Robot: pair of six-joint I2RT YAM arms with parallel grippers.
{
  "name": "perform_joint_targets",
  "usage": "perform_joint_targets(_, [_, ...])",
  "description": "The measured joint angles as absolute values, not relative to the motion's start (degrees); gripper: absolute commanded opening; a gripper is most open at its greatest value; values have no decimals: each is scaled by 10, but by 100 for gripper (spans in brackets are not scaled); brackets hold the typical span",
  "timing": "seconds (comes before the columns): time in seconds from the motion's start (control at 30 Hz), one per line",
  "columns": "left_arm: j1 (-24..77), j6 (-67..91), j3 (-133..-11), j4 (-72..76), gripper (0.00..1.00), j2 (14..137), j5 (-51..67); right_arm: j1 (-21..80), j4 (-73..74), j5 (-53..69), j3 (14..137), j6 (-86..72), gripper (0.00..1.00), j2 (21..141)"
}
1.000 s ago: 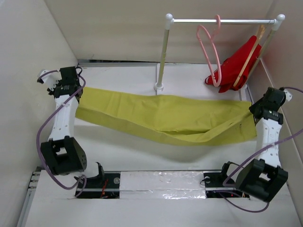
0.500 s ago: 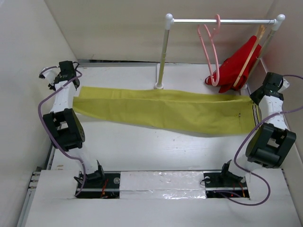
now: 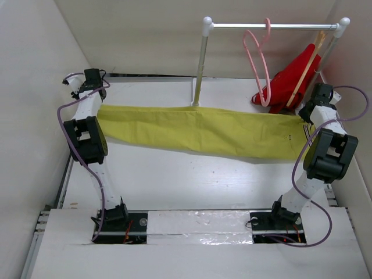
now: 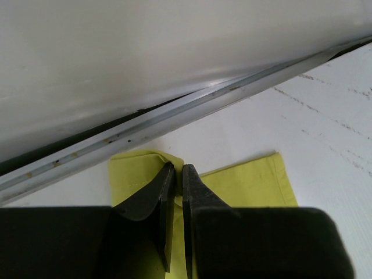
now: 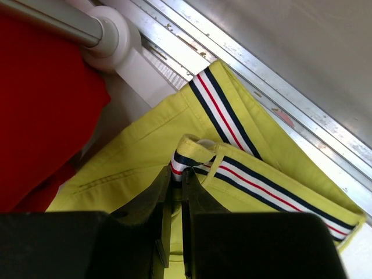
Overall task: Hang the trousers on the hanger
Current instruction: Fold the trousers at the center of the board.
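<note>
The yellow-green trousers (image 3: 203, 132) are stretched out flat across the table from left to right. My left gripper (image 3: 93, 102) is shut on the hem of a leg (image 4: 232, 186) at the far left, close to the back wall rail. My right gripper (image 3: 307, 119) is shut on the striped waistband (image 5: 192, 156) at the far right, by the rack's foot. The pink hanger (image 3: 258, 64) hangs by its hook on the rack bar (image 3: 273, 25), above and behind the trousers' right part.
A red garment (image 3: 288, 81) on a tan wooden hanger (image 3: 307, 67) hangs at the rack's right end; it also shows in the right wrist view (image 5: 40, 104). The rack's left post (image 3: 199, 64) stands just behind the trousers. Walls close in on both sides.
Both arms have reached farther back. The trousers went from sagging in a fold to pulled taut and flat, and moved toward the back of the table.
</note>
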State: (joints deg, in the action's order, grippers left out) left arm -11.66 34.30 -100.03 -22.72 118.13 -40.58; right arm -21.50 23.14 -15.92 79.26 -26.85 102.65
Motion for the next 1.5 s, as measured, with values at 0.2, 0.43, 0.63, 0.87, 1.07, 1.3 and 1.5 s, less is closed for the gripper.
perform_joint_targets(0.2, [-113,321,-1086,-217,9,1256,-388,-213,222,-143,801,-274,17,1048])
perform_joint_targets(0.43, [-100,290,-1096,-175,57,1266,-353,-227,192,-112,802,-288,72,1046])
perform_joint_targets(0.63, [-77,286,-1023,-147,57,1223,-342,-233,137,-77,735,-304,89,957])
perform_joint_targets(0.87, [-69,318,-829,-128,54,1059,-291,-212,8,-23,519,-334,39,737])
perform_joint_targets(1.07, [-112,361,-652,-113,60,908,-221,-119,-72,22,333,-354,0,596])
perform_joint_targets(1.3, [-119,374,-587,-119,64,898,-170,-113,-76,37,227,-333,88,486])
perform_joint_targets(1.5, [-117,379,-587,-116,68,942,-156,-169,-65,55,189,-304,98,467])
